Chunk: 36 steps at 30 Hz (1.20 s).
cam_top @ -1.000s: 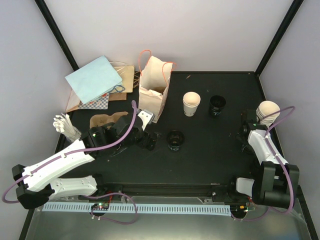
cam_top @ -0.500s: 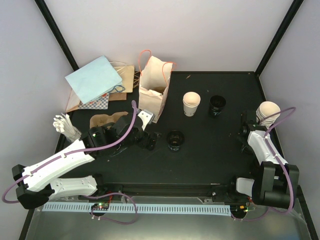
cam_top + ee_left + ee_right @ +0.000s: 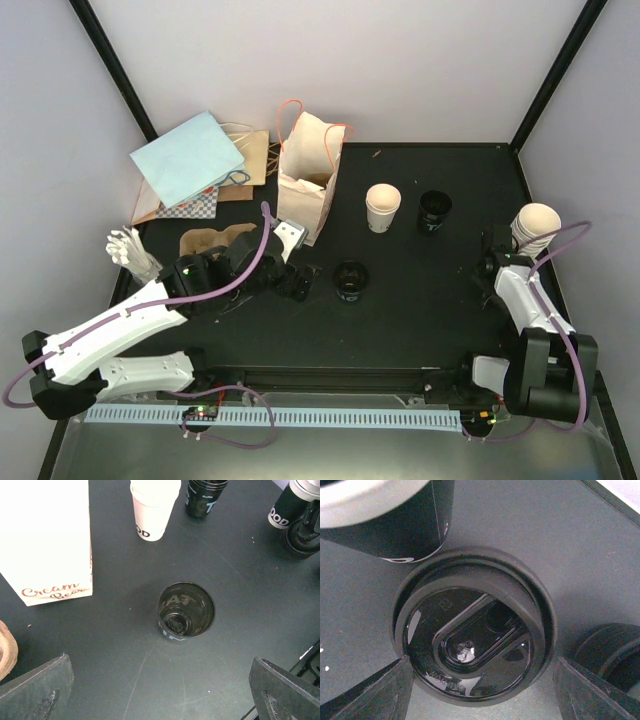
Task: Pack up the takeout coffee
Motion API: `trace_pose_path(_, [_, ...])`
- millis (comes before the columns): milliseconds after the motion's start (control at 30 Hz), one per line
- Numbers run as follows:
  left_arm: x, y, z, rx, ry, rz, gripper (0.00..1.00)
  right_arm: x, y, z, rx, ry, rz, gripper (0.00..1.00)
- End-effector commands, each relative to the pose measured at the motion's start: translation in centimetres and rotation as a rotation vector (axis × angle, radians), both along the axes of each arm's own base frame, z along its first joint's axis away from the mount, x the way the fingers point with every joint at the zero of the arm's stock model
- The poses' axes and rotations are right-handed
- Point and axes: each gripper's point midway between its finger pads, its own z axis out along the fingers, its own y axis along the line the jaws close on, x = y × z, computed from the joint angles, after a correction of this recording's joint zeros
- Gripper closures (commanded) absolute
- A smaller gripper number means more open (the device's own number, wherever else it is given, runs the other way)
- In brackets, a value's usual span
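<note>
A cream-white paper cup (image 3: 383, 207) stands open, without a lid, right of the bag; it also shows in the left wrist view (image 3: 152, 507). An open black cup (image 3: 350, 278) stands mid-table, just ahead of my left gripper (image 3: 300, 281), which is open and empty; in its wrist view the cup (image 3: 186, 610) sits beyond the spread fingers (image 3: 37, 690). My right gripper (image 3: 491, 262) is open and hovers over a round black lid (image 3: 472, 625), one finger on each side. The lid is hidden under the gripper in the top view.
The printed cream bag (image 3: 305, 175) stands upright at the back left. The brown pulp tray (image 3: 212, 240) lies behind my left arm. A second black cup (image 3: 434, 212) stands near the cream cup. A cup stack (image 3: 535, 225) stands at the far right. Flat bags (image 3: 188, 158) lie back left.
The right wrist has shifted slightly at the right edge. The left arm and the cups have not visibly moved.
</note>
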Motion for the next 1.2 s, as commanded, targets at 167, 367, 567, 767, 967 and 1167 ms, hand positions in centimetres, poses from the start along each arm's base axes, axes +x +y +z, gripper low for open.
trace_pose_path(167, [-0.1, 0.0, 0.6, -0.026, -0.003, -0.004, 0.01, -0.3, 0.5, 0.4, 0.031, -0.047, -0.004, 0.25])
trace_pose_path(367, [-0.2, 0.0, 0.6, -0.026, -0.003, -0.007, 0.01, -0.4, 0.2, 0.3, 0.018, -0.033, -0.016, 0.28])
trace_pose_path(567, [-0.2, 0.1, 0.7, -0.028, -0.005, -0.006, 0.01, -0.2, -0.7, 0.7, -0.034, -0.006, -0.036, 0.17])
trace_pose_path(767, [-0.2, 0.3, 0.7, -0.026, -0.006, -0.003, 0.01, 0.2, -1.2, 0.7, -0.059, 0.011, -0.029, 0.16])
trace_pose_path(967, [-0.2, 0.4, 0.6, -0.023, -0.007, 0.000, 0.01, 0.4, -0.9, 0.6, -0.046, 0.001, -0.016, 0.26])
trace_pose_path(1167, [-0.2, 0.4, 0.5, -0.021, -0.005, -0.001, 0.01, 0.3, -0.7, 0.8, -0.036, -0.018, -0.009, 0.32])
